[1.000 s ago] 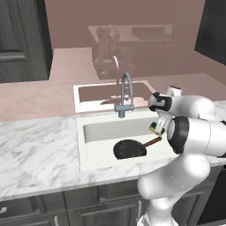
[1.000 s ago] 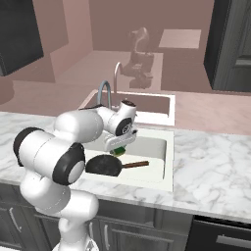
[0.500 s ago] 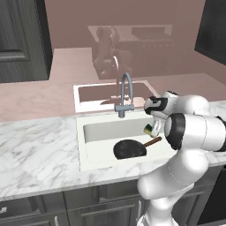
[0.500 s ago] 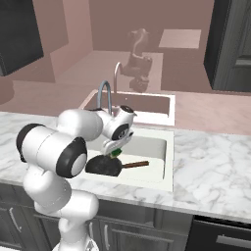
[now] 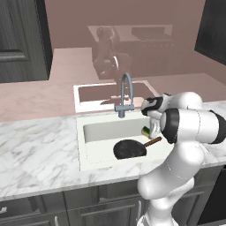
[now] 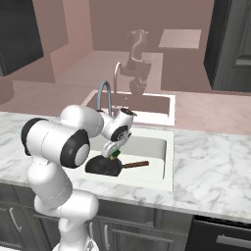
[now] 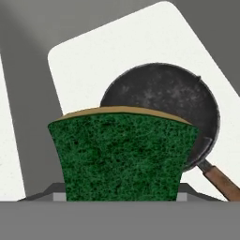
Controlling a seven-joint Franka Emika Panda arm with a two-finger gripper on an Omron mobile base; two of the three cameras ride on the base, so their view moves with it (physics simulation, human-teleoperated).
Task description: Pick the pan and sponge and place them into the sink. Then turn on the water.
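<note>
The black frying pan (image 5: 129, 149) lies on the floor of the white sink (image 5: 97, 131), toward the near right part of the basin, with its thin brown handle (image 5: 152, 141) pointing to the right and slightly away, toward the sink's right wall. The gripper (image 5: 149, 130) hangs over the right side of the sink, above the pan's handle end and to the right of the grey gooseneck faucet (image 5: 126, 95), which stands at the basin's far rim. It is clamped on the sponge (image 5: 146, 131), a small yellow block with a green layer that shows just under the white hand in the left base view and again as a green and yellow patch below the hand in the right base view (image 6: 114, 154). In the hand view the sponge (image 7: 123, 154) sits close before the camera with its green face toward the lens and a thin yellow edge along its top, held above the sink; behind it lie the round pan (image 7: 165, 105) and the white basin floor (image 7: 93, 68), so the sponge is clear of both. No stream runs from the faucet spout. The marble counter (image 5: 37, 152) surrounds the sink on the left, right and near sides.
</note>
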